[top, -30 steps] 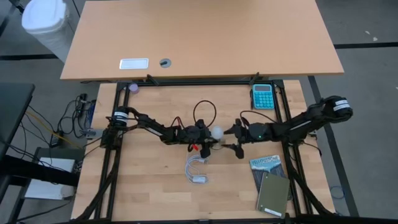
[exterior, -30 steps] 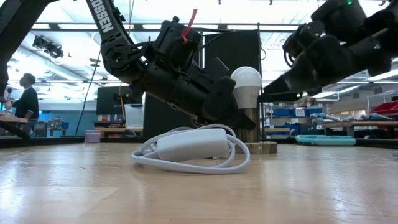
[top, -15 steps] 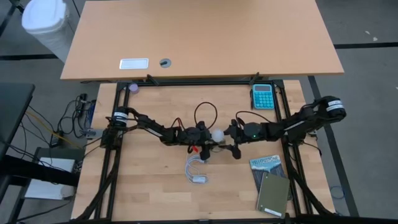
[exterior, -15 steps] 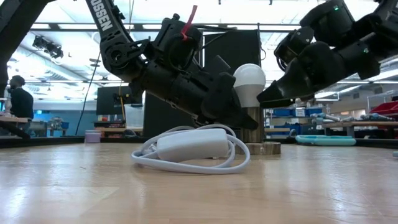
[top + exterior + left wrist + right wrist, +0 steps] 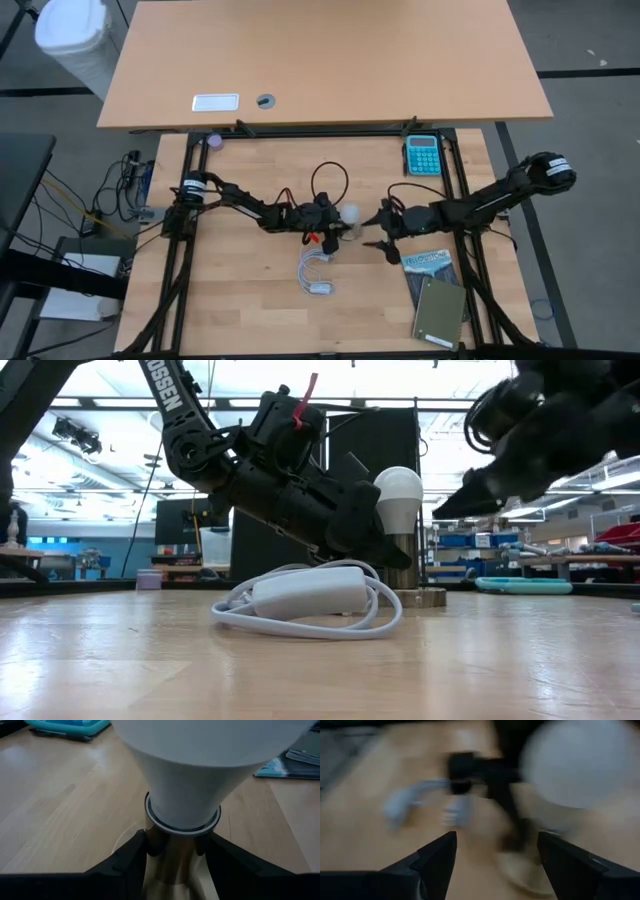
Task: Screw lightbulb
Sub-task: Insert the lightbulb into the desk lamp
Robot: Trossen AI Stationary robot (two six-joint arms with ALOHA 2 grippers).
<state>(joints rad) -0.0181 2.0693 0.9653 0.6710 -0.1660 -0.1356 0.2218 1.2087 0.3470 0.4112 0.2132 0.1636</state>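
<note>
Gripping the metal socket stem (image 5: 172, 860) just under the lightbulb (image 5: 398, 495), the left gripper (image 5: 332, 229) is clenched on it, fingers (image 5: 125, 865) either side; their tips are seen against the socket in the left wrist view and above the white cord coil (image 5: 305, 600) in the low view. The bulb stands upright mid-table on the round base (image 5: 420, 597), globe top cropped in the wrist view. Right gripper (image 5: 380, 228) hangs just beside the bulb, apart from it, fingers spread and holding nothing; its wrist view is smeared, bulb only a pale blob.
</note>
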